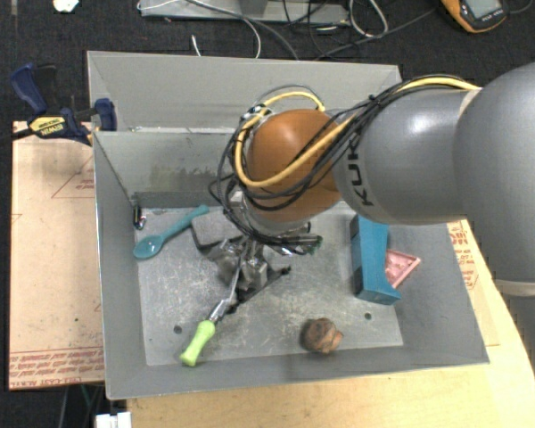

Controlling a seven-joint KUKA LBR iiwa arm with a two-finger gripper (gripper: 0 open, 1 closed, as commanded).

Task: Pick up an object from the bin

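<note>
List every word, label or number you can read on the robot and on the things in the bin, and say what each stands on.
"KU": on the grey arm, just right of its orange cover; the rest of the word cannot be made out.
Blue box, pink triangular piece, teal spoon, green-handled tool, brown lump: no text can be read on these.

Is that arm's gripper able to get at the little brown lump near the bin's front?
Probably yes. The brown lump lies alone on the bare bin floor, with nothing on top of it, and the gripper hangs nearby.
</note>
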